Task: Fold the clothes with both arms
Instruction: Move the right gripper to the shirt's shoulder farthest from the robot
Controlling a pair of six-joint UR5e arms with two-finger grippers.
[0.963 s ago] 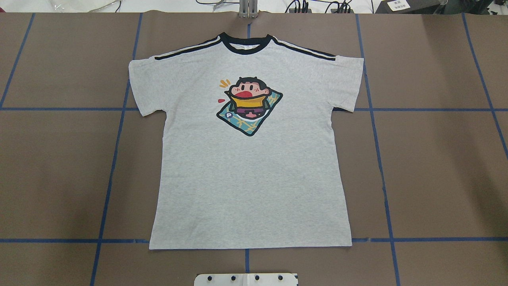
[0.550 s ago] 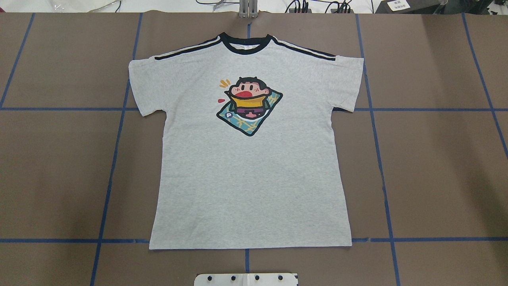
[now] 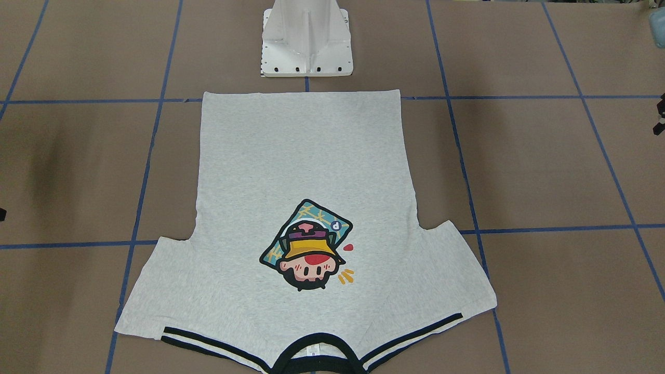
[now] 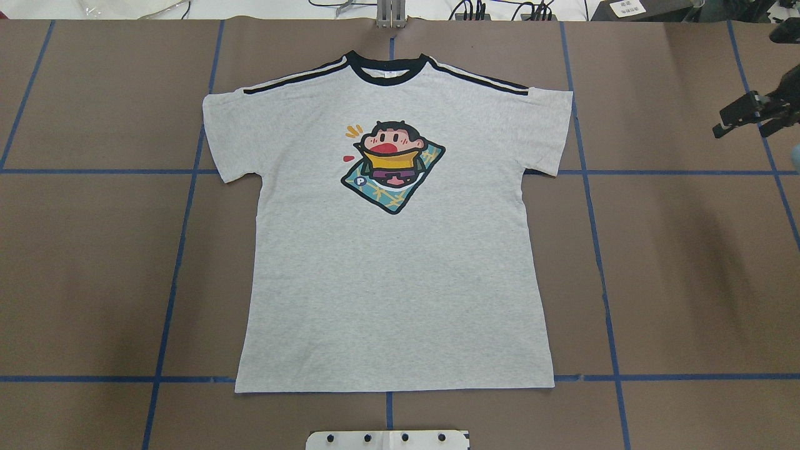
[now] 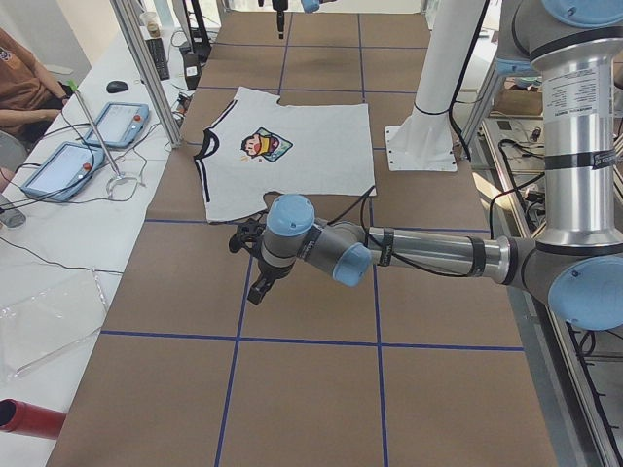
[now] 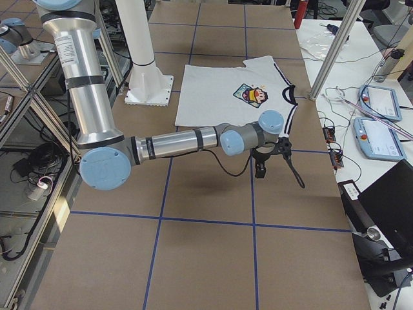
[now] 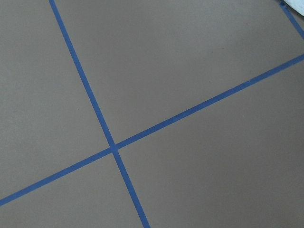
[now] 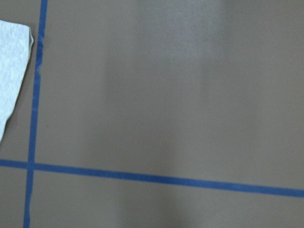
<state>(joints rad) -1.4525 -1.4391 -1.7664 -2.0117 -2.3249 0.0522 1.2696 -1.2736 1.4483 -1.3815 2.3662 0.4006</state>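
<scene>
Print-up just beyond the pedestal [image 4: 387,439], hem nearest and collar toward 12 o'clock, the T-shirt [image 4: 394,281] wants matched sleeve pinches, so the right gripper [image 4: 728,122], parted and empty at 2 o'clock, and the left gripper [image 5: 248,265], opening unreadable around 9 o'clock, should approach level together.
</scene>
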